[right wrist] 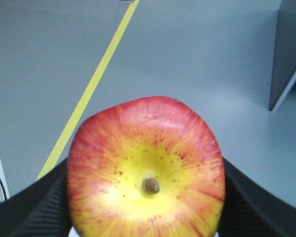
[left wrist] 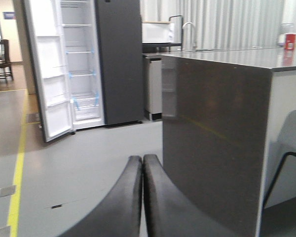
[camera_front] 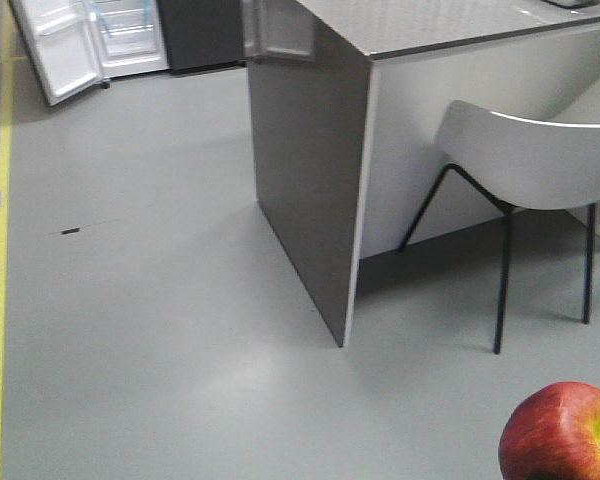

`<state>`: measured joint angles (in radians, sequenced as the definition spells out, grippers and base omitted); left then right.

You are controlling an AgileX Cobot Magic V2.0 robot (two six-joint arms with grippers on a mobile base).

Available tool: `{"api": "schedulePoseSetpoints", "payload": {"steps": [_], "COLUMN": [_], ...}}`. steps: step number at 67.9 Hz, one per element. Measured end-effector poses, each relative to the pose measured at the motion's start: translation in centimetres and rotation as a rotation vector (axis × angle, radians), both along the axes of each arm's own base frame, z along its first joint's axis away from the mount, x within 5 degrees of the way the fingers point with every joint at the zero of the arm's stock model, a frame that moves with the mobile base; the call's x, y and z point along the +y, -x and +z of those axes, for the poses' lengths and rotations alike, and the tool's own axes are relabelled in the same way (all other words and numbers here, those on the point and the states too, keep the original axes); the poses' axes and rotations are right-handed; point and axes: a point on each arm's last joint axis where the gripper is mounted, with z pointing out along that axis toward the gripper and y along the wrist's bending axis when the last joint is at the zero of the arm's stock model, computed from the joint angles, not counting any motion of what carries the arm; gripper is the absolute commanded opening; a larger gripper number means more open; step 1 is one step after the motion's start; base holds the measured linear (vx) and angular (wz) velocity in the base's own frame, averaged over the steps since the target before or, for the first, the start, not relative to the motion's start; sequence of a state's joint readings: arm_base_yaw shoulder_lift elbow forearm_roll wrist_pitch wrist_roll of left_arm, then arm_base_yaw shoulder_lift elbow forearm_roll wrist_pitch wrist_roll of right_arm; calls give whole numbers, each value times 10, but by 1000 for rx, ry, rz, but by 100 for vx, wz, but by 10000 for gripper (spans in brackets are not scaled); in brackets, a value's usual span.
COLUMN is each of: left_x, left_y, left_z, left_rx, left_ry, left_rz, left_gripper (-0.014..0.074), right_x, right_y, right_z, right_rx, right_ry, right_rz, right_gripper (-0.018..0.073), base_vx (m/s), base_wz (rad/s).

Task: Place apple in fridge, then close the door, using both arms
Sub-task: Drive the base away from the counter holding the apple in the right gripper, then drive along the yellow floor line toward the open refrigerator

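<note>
Writing: blue sign (left wrist: 9, 15) on the far wall and red container (left wrist: 290, 40) on the counter (left wrist: 212, 138), both too blurred to read.
Left fingers: left gripper (left wrist: 142, 163) clenched, black fingers (left wrist: 130, 197) pressed flat against each other, nothing between them.
Right fingers: right gripper (right wrist: 147, 207) grasping the apple (right wrist: 145, 168), black ribbed fingers (right wrist: 37, 212) pressed to both its sides.
Apple: red with yellow streaks, stem dimple turned toward the right wrist camera; seen low at the right edge of the front view, above the grey floor.
Left arm pose: held low and level, pointing across the floor toward the fridge (left wrist: 118, 59).
Right arm pose: tilted down over the floor, yellow floor line (right wrist: 89, 94) behind the apple.
Fridge: well away from both grippers, white shelves with blue tape strips (left wrist: 71, 75) showing.
Door: door (left wrist: 52, 74) swung wide open to the left of the shelves.
Nearby: chair (camera_front: 540, 150) tucked beside the counter.
</note>
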<state>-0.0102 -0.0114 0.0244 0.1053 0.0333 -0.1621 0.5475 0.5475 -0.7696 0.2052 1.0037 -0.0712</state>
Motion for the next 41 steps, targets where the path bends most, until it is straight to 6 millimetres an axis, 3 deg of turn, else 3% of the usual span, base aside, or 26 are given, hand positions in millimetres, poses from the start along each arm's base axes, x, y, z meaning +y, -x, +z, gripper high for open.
{"api": "schedulePoseSetpoints", "payload": {"steps": [41], "left_x": [0], "left_y": [0], "left_z": [0], "left_rx": [0], "left_ry": [0], "left_rz": [0], "left_gripper": [-6], "right_x": [0], "right_y": [0], "right_z": [0], "right_rx": [0], "right_ry": [0], "right_rz": [0], "right_gripper": [212], "base_vx": [8], "base_wz": [37]}}
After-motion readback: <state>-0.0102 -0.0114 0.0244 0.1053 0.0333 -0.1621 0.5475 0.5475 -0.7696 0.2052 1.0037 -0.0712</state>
